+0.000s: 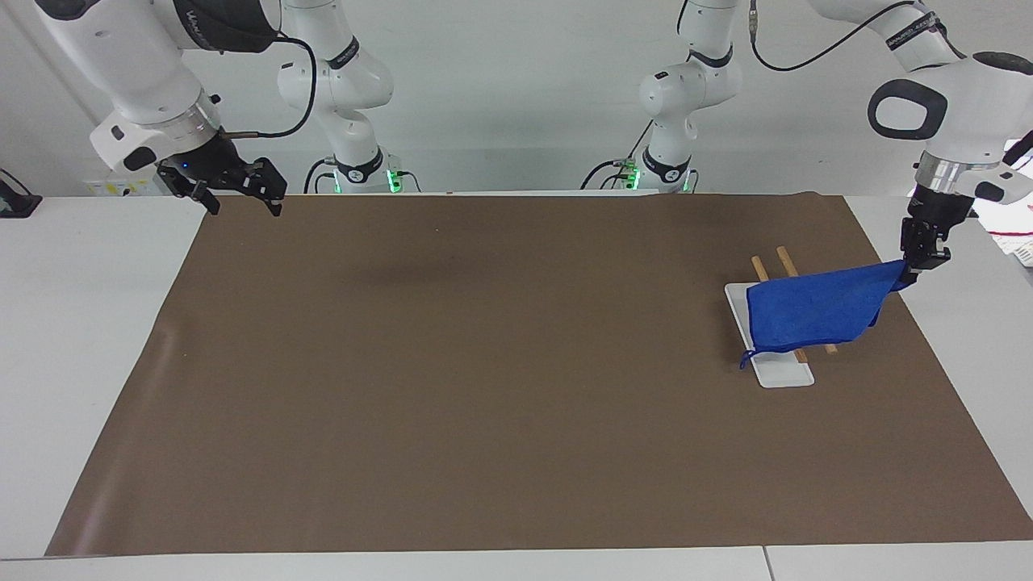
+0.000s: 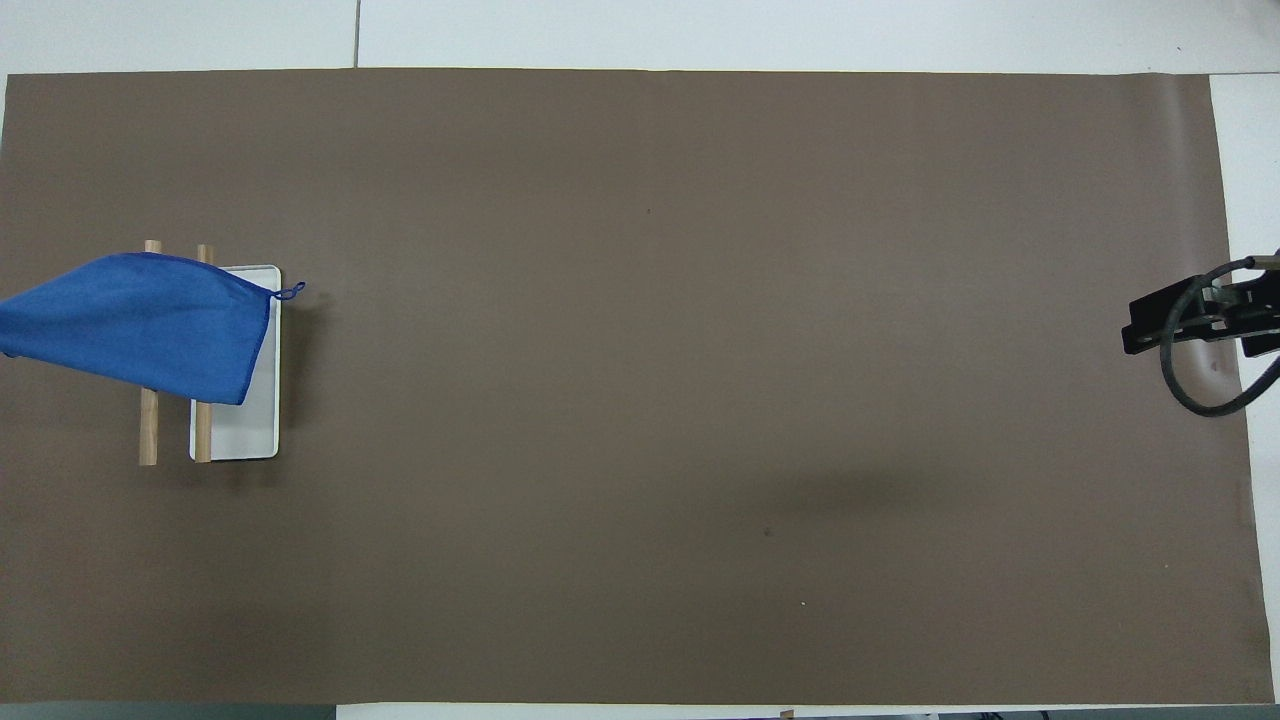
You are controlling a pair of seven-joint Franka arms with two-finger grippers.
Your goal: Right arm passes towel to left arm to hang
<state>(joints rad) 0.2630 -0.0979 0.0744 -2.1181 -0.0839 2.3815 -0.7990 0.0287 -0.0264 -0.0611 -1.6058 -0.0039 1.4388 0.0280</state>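
The blue towel (image 1: 811, 311) is spread over the two wooden rods (image 1: 787, 262) of a rack with a white base (image 1: 783, 373), toward the left arm's end of the table. My left gripper (image 1: 920, 262) is shut on the towel's upper corner and holds it taut beside the rack. The towel's loop (image 1: 746, 359) hangs at its lowest corner over the base. In the overhead view the towel (image 2: 140, 325) runs off the picture's edge and the left gripper is out of view. My right gripper (image 1: 244, 206) is open and empty, up over the mat's edge at the right arm's end; it also shows in the overhead view (image 2: 1180, 318).
A brown mat (image 1: 484, 363) covers most of the white table (image 1: 89, 323). Two smaller white arms with green-lit bases (image 1: 359, 173) stand at the robots' edge of the table. A black cable (image 2: 1200, 385) loops off the right wrist.
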